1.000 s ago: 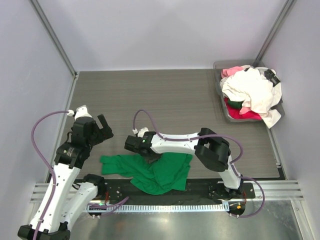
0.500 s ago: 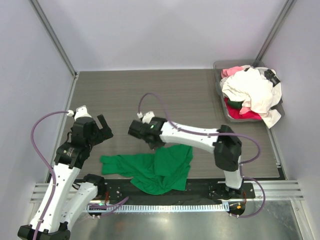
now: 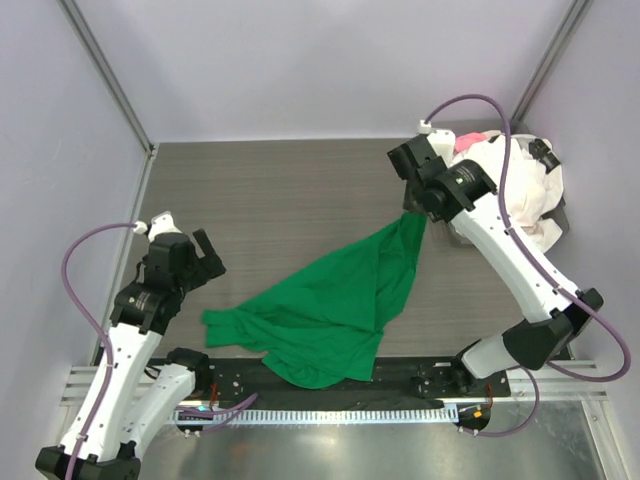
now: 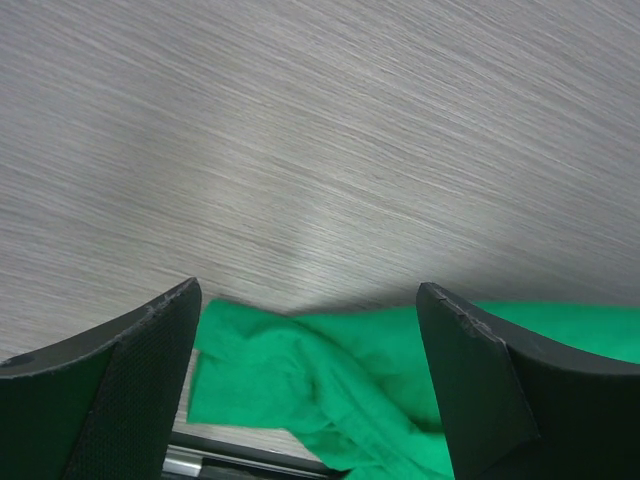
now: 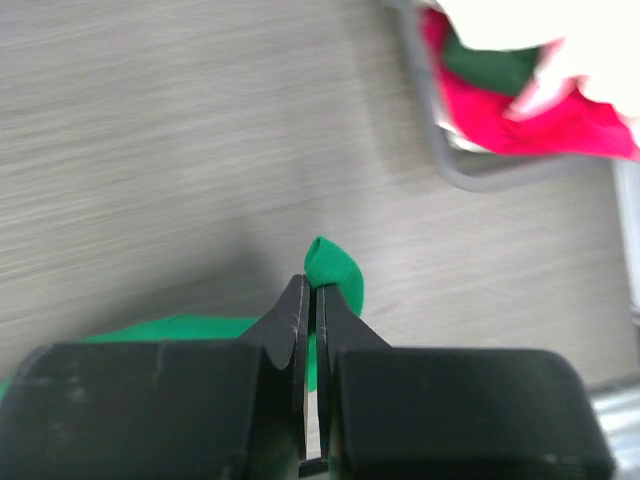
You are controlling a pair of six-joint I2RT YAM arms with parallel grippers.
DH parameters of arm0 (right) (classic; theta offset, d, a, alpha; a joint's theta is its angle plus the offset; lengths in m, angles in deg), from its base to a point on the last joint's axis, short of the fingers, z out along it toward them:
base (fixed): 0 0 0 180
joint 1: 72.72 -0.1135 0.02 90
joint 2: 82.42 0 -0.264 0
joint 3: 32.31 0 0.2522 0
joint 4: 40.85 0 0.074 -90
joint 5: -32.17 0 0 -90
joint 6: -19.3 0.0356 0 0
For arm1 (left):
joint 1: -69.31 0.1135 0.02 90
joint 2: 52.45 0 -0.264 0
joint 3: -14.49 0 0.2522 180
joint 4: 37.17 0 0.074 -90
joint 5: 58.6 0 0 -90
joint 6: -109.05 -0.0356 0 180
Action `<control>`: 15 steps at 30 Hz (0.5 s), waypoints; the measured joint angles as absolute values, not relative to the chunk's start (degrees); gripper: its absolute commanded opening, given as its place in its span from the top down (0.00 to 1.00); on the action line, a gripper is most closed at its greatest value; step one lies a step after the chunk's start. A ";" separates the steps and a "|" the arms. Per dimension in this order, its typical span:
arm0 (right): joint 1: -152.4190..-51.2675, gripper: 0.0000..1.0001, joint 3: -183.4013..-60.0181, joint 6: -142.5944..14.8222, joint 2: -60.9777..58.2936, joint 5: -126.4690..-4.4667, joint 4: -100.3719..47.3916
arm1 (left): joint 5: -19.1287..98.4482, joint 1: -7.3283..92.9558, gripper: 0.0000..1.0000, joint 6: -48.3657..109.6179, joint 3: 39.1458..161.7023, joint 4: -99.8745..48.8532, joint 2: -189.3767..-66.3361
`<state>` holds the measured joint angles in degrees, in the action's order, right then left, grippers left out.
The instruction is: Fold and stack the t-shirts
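Right claw (image 5: 312,285), clamped tight on 1 corner of the green t-shirt (image 3: 330,310), has hauled it far-right, spreading it for folding; left claw (image 3: 207,256) gapes empty

Right arm (image 3: 510,248) outstretched, right fingers (image 5: 297,330) pinched — left fingers (image 4: 125,375) wide apart

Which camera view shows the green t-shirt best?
Top external: the whole green t-shirt shows, stretched from the near edge up to the right pincer, shut on a corner. Left wrist shows only a crumpled end past the open left pincer; right wrist only the pinched tip.
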<state>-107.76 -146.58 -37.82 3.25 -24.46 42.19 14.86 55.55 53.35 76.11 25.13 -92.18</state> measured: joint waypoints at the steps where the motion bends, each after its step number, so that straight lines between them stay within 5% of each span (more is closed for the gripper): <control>1: -106.10 0.99 -144.64 -37.93 2.02 -23.68 42.41 | 14.89 55.55 0.15 53.83 76.11 25.21 -92.39; 10: -94.41 0.99 -132.64 -42.39 -1.17 -27.15 40.42 | 16.79 52.39 0.34 61.39 74.80 25.21 -97.99; 15: -95.04 0.99 -130.32 -43.70 -1.17 -28.92 37.77 | 16.44 41.83 0.35 68.54 72.88 25.13 -100.44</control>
